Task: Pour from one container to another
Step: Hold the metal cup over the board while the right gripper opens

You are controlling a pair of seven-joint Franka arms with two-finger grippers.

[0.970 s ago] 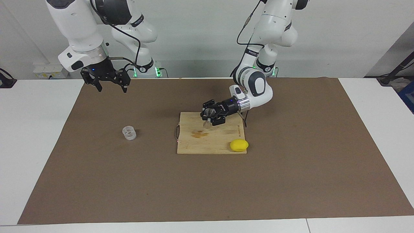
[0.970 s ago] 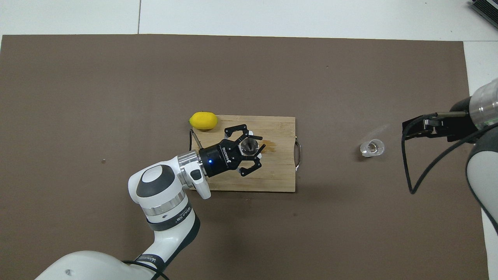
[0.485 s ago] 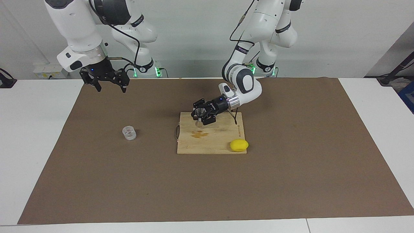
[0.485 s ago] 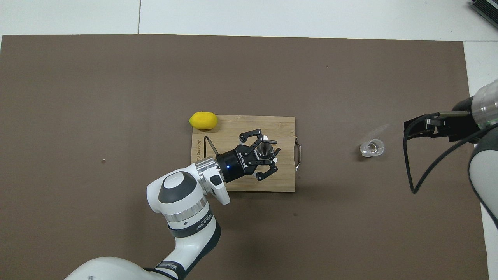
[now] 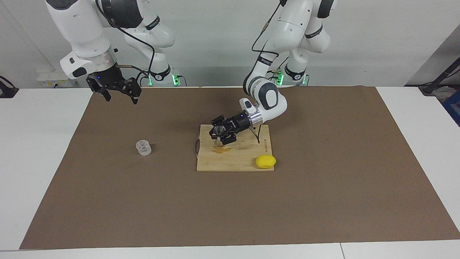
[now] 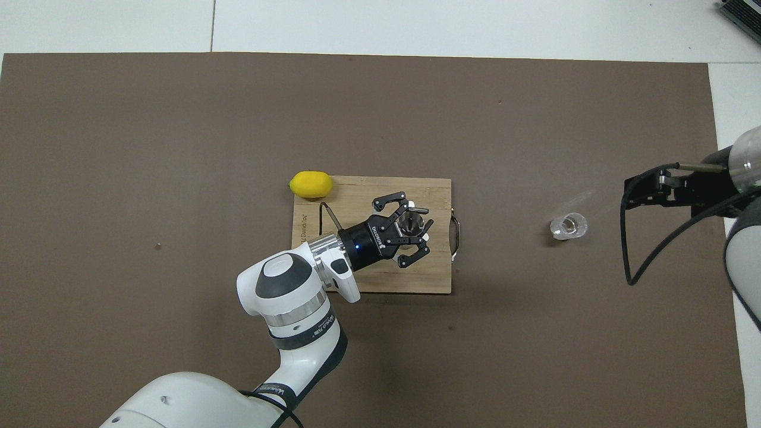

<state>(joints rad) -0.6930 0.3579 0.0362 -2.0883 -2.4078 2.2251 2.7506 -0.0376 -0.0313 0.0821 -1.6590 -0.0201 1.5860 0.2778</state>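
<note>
The metal jigger (image 5: 217, 133) (image 6: 410, 224) stays upright, held low over the wooden cutting board (image 5: 248, 158) (image 6: 434, 267). My left gripper (image 5: 219, 136) (image 6: 414, 229) is shut on its waist, reaching in sideways from the left arm's end. The clear glass cup (image 5: 143, 148) (image 6: 568, 226) stands alone on the brown mat toward the right arm's end, with nothing touching it. My right gripper (image 5: 118, 94) (image 6: 645, 191) hangs open in the air over the mat, apart from the cup, holding nothing.
A yellow lemon (image 5: 265, 161) (image 6: 310, 184) lies at the board's corner farthest from the robots, toward the left arm's end. A brown stain (image 5: 222, 150) marks the board under the jigger. The board has a wire handle (image 5: 196, 146) (image 6: 456, 236) facing the cup.
My left gripper has carried the jigger across the board toward the cup's end and lowered it. My right gripper has barely moved. Cup and lemon have not moved.
</note>
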